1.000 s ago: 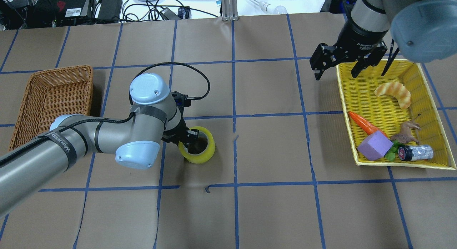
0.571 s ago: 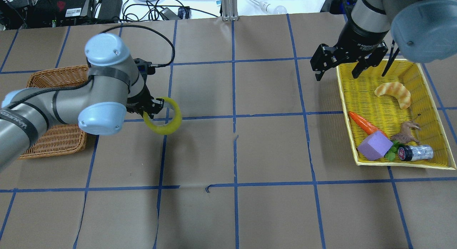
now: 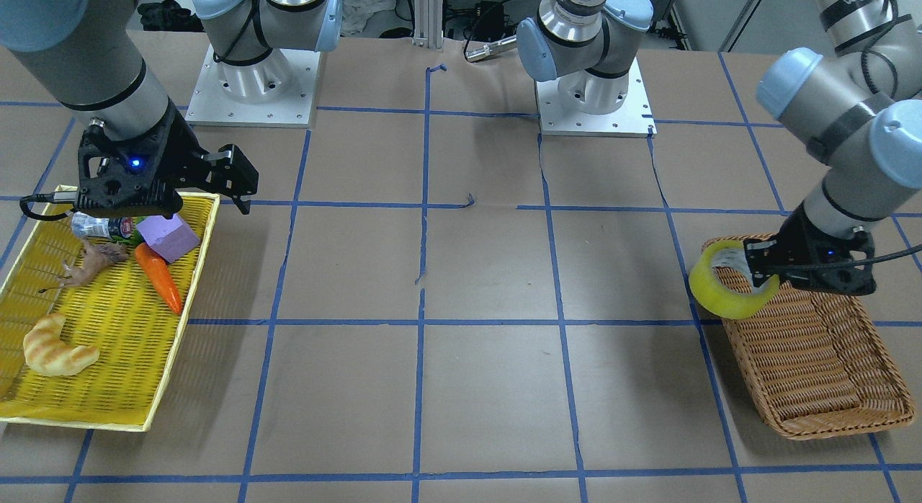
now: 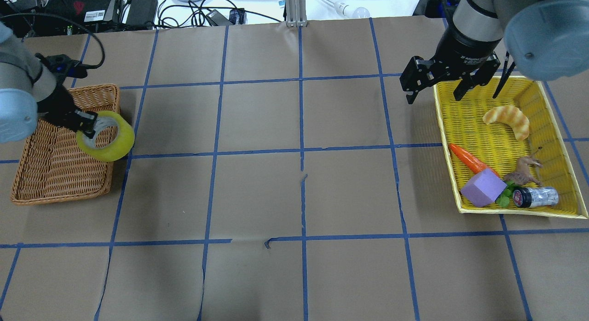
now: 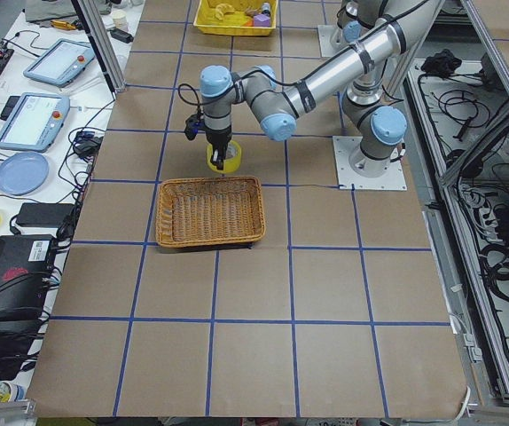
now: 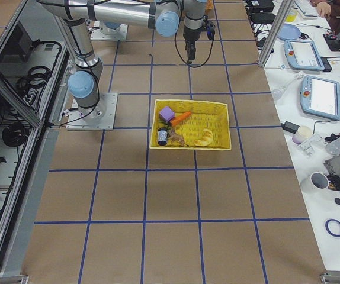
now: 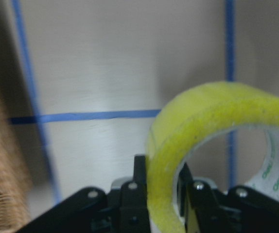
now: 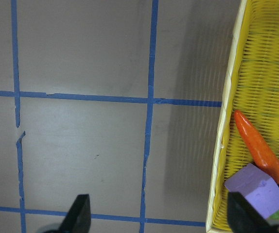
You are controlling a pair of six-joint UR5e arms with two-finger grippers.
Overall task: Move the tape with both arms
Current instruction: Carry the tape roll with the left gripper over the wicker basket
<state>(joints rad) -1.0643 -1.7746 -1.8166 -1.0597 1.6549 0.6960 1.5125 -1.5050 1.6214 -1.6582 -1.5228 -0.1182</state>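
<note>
bench [image 4: 299,197]: brown paper cover, blue tape grid | robot's left end: brown wicker basket [image 4: 60,197] on it | robot's right end: yellow mesh basket [image 4: 506,212] on it | robot side: two arm base plates [image 3: 288,108]

A brown paper-covered table [image 4: 349,275], gridded with blue tape lines [image 4: 301,118]. At its far edge stands a silver aluminium post [image 4: 294,8], backed by a white bench [image 4: 395,6] holding a black equipment box [image 4: 87,10].

You are looking at the wide, ring-shaped roll of translucent yellow packing tape [image 4: 116,147] hanging tilted at the brown wicker basket's [image 4: 55,174] edge. The left arm's black two-finger gripper [image 4: 86,124] is pinching its wall. The right arm's gripper [image 4: 432,98] is hovering, spread wide, by the yellow tray's [image 4: 494,141] corner.
</note>
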